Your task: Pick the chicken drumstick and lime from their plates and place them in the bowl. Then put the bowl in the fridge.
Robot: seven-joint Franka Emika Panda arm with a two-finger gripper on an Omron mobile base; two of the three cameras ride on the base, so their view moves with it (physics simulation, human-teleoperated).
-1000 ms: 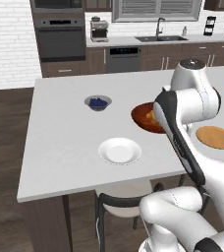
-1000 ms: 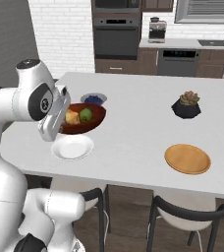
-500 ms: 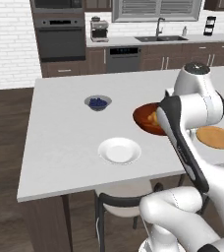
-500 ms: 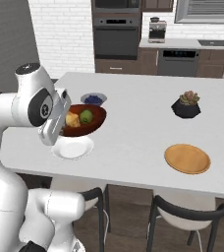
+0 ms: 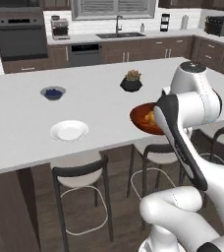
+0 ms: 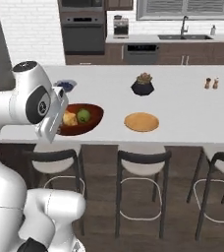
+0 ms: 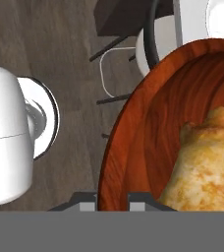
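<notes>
Claw (image 7: 112,199) pinching rim of wooden bowl (image 6: 79,119), lifted past tabletop (image 6: 182,98) near edge. Chicken drumstick (image 6: 69,118) and lime (image 6: 84,115) inside. Keep bowl level, carry slowly to fridge, no tipping.

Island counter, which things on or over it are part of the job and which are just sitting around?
Part of the job:
- wooden bowl, held at its rim by the gripper
- chicken drumstick and lime, both in the bowl
- white plate and tan plate, both bare

Just sitting around:
- blueberry bowl
- succulent pot
- two shakers
- stools
</notes>
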